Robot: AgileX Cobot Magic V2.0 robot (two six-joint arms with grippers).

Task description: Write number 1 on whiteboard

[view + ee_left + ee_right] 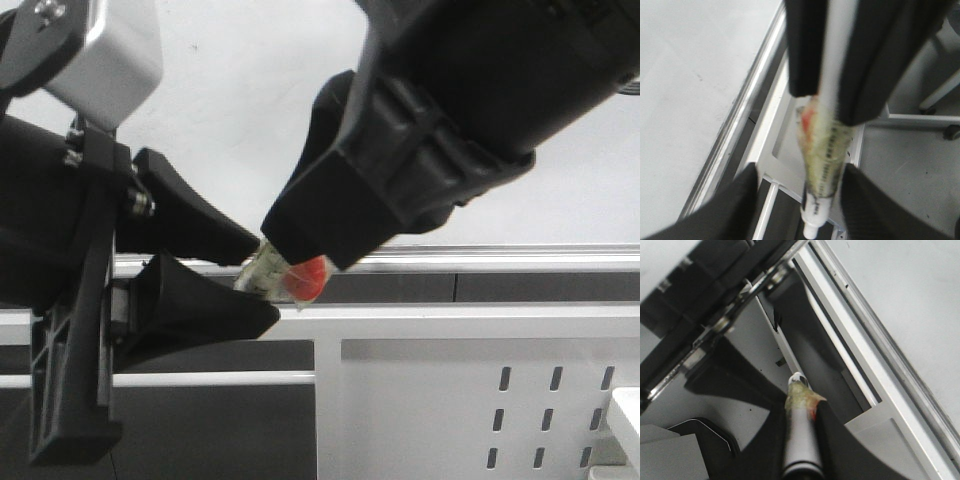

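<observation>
The marker (262, 270) is a white pen wrapped in yellowish tape with a red patch. My right gripper (300, 262) is shut on it, coming down from the upper right. My left gripper (264, 283) is open, its two black fingers above and below the marker's free end without closing on it. In the left wrist view the marker (825, 165) hangs between my open left fingers (740, 200). In the right wrist view my right gripper (801, 410) clamps the marker (800, 440). The whiteboard (230, 100) fills the background, with a silver ledge (520, 258). No number 1 stroke shows on it.
A white perforated metal panel (450, 400) stands below the ledge at the right. Grey horizontal frame rails (450, 315) run across under the board. The whiteboard also shows in the left wrist view (690, 75) and the right wrist view (910, 300).
</observation>
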